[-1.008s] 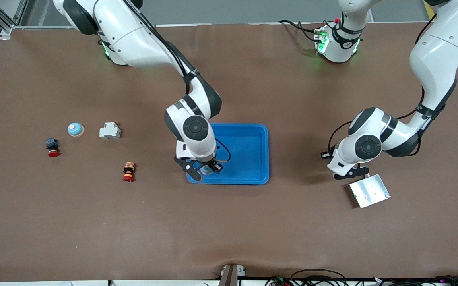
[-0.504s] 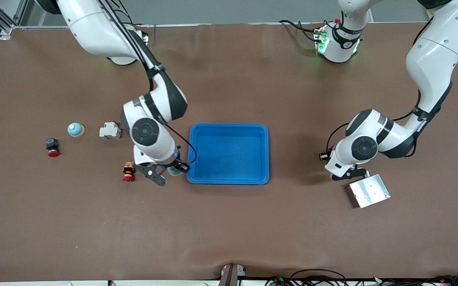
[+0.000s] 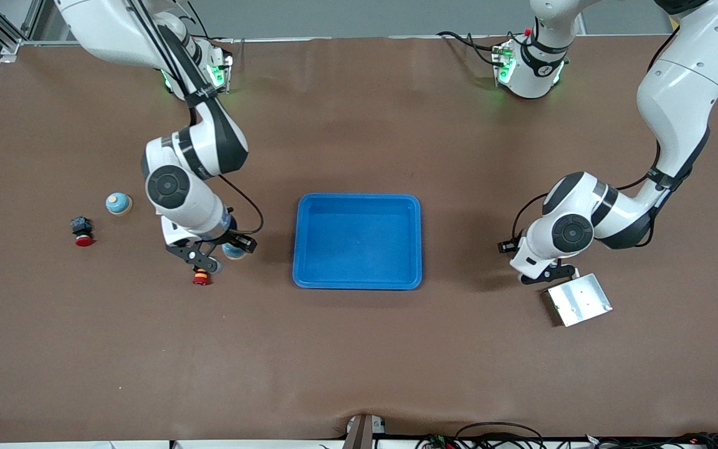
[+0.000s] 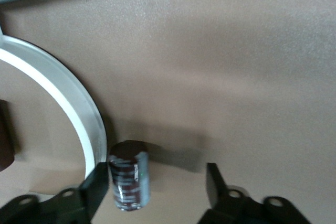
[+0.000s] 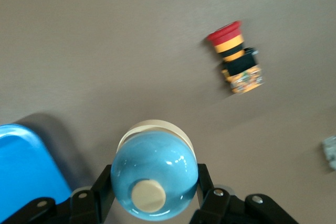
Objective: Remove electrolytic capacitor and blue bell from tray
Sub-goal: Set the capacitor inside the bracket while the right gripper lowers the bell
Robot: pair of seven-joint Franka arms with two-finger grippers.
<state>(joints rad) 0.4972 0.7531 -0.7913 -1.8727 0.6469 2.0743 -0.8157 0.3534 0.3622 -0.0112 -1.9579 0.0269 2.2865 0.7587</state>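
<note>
Removal step, tray (image 3: 359,284) at frame centre emptied: right gripper (image 3: 222,252) clamped on blue bell (image 5: 155,174) over table (image 3: 359,362), needing lowering and release; left gripper (image 4: 157,188) spread wide, electrolytic capacitor (image 4: 129,182) upright against one finger, needing a clean retreat.

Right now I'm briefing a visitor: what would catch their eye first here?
The empty bright-blue plastic tray mid-table. Toward the right arm's end, the right gripper holds a glossy blue bell. At the other end, the left gripper, jaws open, is beside a dark electrolytic capacitor.
</note>
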